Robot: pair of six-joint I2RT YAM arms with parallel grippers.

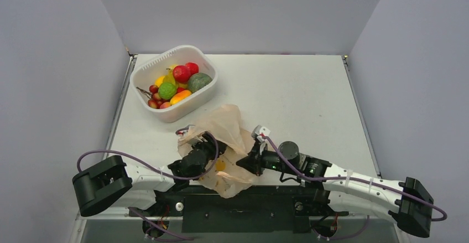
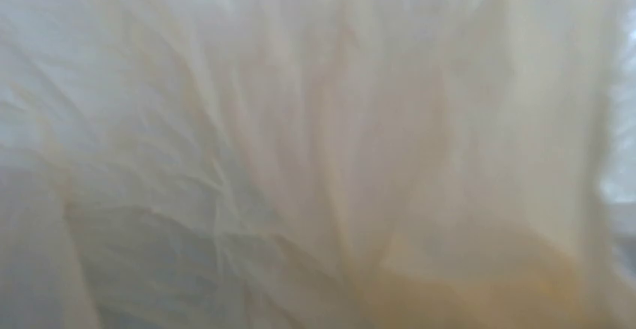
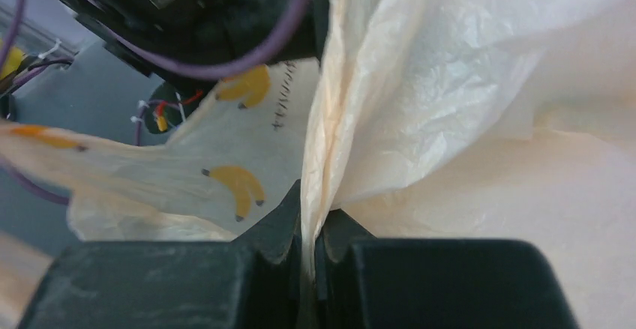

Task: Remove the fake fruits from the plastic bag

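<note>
From above, the plastic bag (image 1: 228,132) lay crumpled between both arms, and the fake fruits (image 1: 174,85) sat in a white basket (image 1: 191,106) beyond the bag's far-left side. The left gripper (image 1: 210,150) was buried in the bag's left side. Its wrist view showed only bag film, so its opening could not be told. In the right wrist view, the right gripper (image 3: 309,231) pinched a fold of the bag tight.

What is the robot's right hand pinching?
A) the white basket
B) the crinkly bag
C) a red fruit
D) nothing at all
B: the right gripper has its jaws shut tight on a fold of the bag, as the right wrist view shows.
</note>
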